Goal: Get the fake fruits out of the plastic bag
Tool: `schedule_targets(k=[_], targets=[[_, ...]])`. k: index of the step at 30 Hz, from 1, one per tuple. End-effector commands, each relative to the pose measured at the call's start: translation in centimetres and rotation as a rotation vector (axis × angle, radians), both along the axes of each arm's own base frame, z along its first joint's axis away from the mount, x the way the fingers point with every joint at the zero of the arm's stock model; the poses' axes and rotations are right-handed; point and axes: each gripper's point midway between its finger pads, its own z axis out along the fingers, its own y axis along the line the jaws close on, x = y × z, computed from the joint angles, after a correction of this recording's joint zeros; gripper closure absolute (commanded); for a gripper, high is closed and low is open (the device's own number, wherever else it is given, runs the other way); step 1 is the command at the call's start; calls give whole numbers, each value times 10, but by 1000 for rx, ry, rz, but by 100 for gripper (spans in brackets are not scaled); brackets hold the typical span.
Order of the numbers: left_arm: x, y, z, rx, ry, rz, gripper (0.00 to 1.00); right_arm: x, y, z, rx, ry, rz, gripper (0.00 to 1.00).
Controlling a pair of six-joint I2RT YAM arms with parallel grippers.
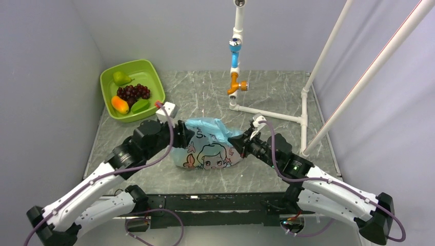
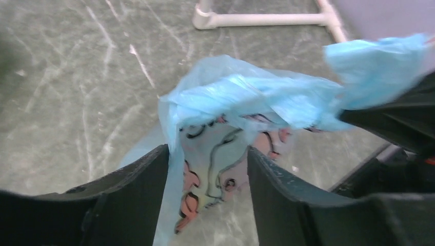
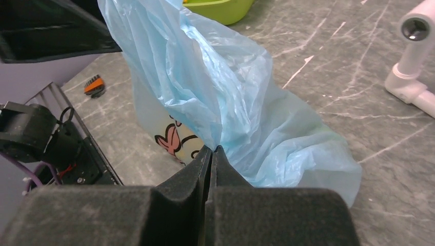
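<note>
Note plastic bag (image 1: 208, 148) at centre of table (image 1: 205, 92), right edge pinched in closed right gripper (image 3: 213, 149) as anchor, left gripper (image 2: 208, 156) open astride the film, presumably seeking the mouth.

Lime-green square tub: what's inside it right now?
In the lime-green square plastic tub: a pale green pear, a dark purple grape bunch, an orange-yellow fruit and a green fruit. Anything beneath them is hidden.

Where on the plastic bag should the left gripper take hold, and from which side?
Grip the plastic bag by the bunched film at its upper left edge, coming from the robot's left, opposite the right gripper pinching the other side. The left gripper has open fingers astride that edge.
</note>
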Motion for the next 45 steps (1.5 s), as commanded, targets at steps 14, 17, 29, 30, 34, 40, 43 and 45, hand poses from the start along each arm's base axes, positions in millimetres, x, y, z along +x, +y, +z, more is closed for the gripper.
schedule_targets(k=[14,17,29,30,34,40,43,45], targets=[[-32,-41,46,38,160,-233,41,-18,9,18,175,36,74,100],[-31,-60,44,-140,318,-111,38,-17,6,23,220,48,53,100],[-18,-67,13,-817,691,543,1,-29,10,29,227,26,128,100],[-16,-67,10,-807,710,580,2,-30,10,29,229,26,129,100],[-6,-65,9,-885,706,646,10,-30,5,24,224,31,113,100],[3,-60,3,-935,770,720,28,-28,2,18,183,18,104,100],[7,-66,9,-961,760,679,30,-27,3,13,166,23,102,100],[7,-71,9,-965,779,661,31,-24,5,6,151,33,95,100]])
